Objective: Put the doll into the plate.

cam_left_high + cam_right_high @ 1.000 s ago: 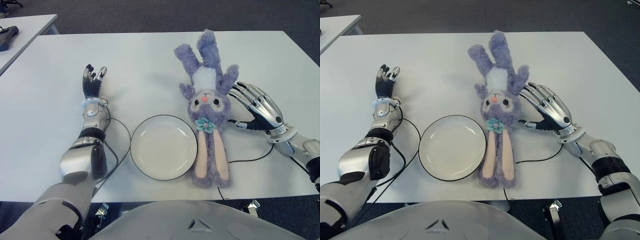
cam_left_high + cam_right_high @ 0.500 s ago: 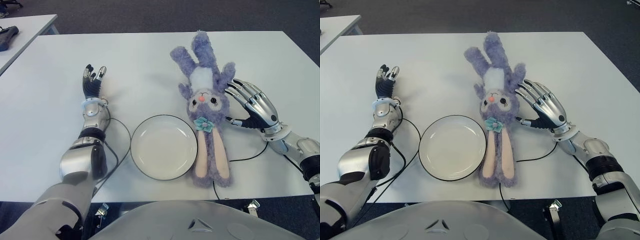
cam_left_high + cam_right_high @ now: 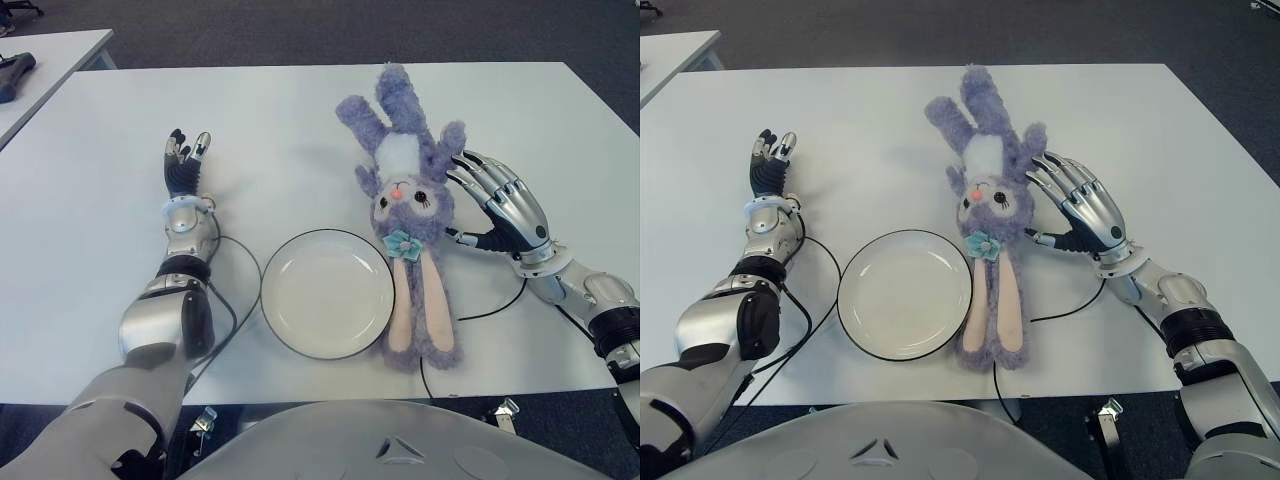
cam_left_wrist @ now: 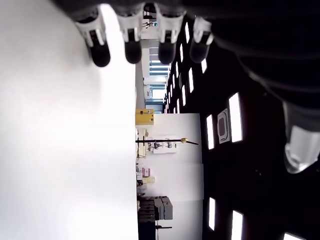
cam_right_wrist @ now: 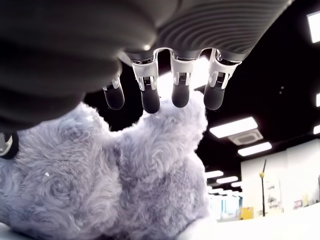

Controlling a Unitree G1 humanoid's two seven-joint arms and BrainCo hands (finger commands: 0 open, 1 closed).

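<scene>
A purple plush rabbit doll (image 3: pixel 405 205) lies face up on the white table (image 3: pixel 290 130), its long ears pointing toward me, just right of the empty white plate (image 3: pixel 327 293). My right hand (image 3: pixel 497 205) is open, fingertips against the doll's right side by its head and arm, fingers spread and not closed around it. In the right wrist view the doll's fur (image 5: pixel 110 190) fills the space under the straight fingers (image 5: pixel 150 100). My left hand (image 3: pixel 186 160) shows far to the left of the plate, fingers extended and holding nothing.
Black cables run over the table by both forearms, one (image 3: pixel 235 290) curling by the plate's left rim, another (image 3: pixel 490 310) right of the doll's ears. A second table (image 3: pixel 40 60) stands at the far left with a dark object on it.
My right hand has moved left against the doll, pushing it slightly left and turning it; its feet swung toward the left. The left hand and plate stayed put.
</scene>
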